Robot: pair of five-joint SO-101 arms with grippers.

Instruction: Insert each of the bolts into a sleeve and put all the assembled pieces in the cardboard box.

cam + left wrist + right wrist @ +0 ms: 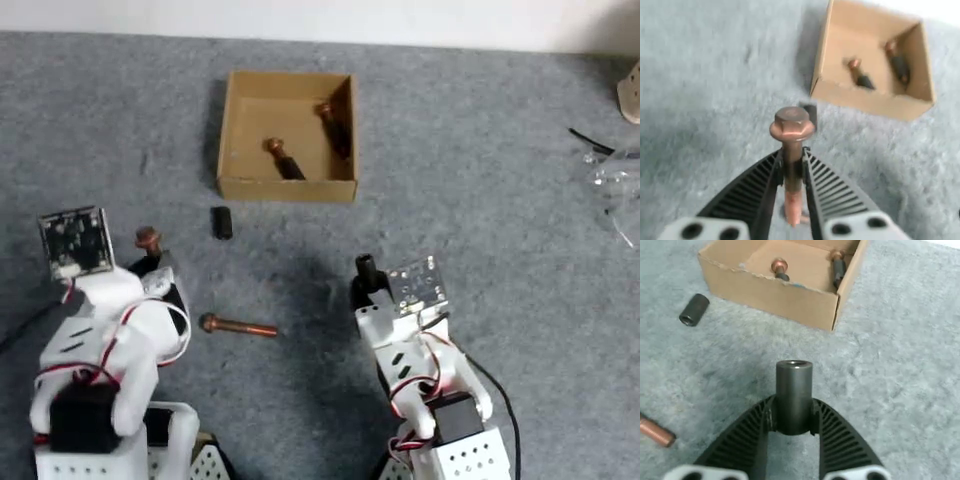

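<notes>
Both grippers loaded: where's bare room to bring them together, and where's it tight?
Free: the carpet between the cardboard box and the right gripper, and the stretch right of the box up to the clear plastic bits. Crowded: beside the left gripper, where the loose sleeve and loose bolt lie.

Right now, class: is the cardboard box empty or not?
Not empty: in the cardboard box lie one sleeved bolt mid-floor and another against a side wall.

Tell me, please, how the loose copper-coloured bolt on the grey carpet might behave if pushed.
Lying on its side, the copper-coloured bolt would probably roll, curving around its wider head; the grey carpet may slow it. It looks rigid, likely heavy for its size.
</notes>
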